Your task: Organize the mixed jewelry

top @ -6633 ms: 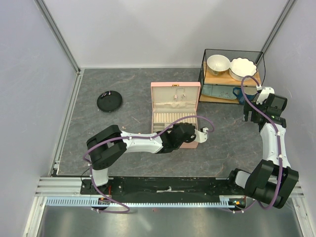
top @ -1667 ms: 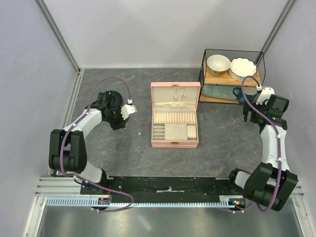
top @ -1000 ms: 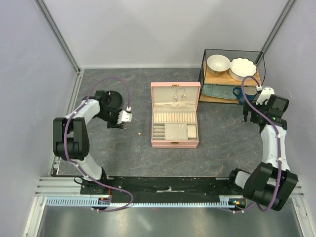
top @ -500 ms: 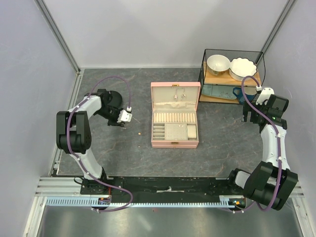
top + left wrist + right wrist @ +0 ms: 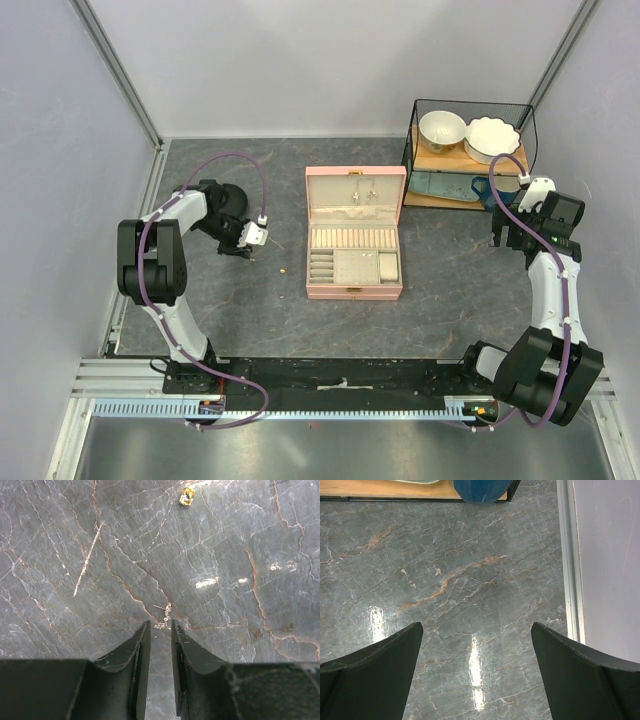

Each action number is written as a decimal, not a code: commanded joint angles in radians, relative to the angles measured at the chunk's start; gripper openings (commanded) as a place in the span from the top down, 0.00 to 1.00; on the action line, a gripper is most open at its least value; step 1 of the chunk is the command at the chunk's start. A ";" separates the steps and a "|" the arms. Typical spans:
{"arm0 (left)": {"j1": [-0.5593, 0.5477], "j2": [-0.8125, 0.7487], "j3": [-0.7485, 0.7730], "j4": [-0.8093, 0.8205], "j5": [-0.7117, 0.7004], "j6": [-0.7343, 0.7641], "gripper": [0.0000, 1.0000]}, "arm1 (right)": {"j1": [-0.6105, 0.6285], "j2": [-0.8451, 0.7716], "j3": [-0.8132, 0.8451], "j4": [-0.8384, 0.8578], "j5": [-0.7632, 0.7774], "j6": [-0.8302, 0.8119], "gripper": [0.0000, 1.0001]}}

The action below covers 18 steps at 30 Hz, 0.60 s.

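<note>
Left gripper (image 5: 160,625) moved off the box (image 5: 355,215) onto the table (image 5: 260,545). Jaws narrowly apart and empty, tips just short of a pale piece (image 5: 163,616), gold piece (image 5: 187,496) beyond, so next pick probably starting. Right gripper (image 5: 476,626) unchanged: wide open, idle.

Robot lab test cell. Plain pale panel walls (image 5: 300,60) and aluminium frame posts (image 5: 120,75) enclose grey marble-pattern tabletop (image 5: 450,290). Left arm (image 5: 160,260), right arm (image 5: 548,285) bolted to black mounting rail (image 5: 340,378) along near edge. Exposed purple cabling (image 5: 235,160).
</note>
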 commanded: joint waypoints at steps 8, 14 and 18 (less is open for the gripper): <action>0.004 0.025 0.005 -0.030 0.011 0.029 0.68 | -0.004 -0.009 -0.003 0.019 0.001 -0.011 0.02; -0.003 0.042 0.019 -0.025 0.014 0.009 0.67 | -0.004 -0.014 -0.004 0.019 0.004 -0.012 0.02; -0.017 0.042 0.014 -0.019 0.000 -0.009 0.66 | -0.004 -0.014 -0.007 0.019 0.007 -0.015 0.02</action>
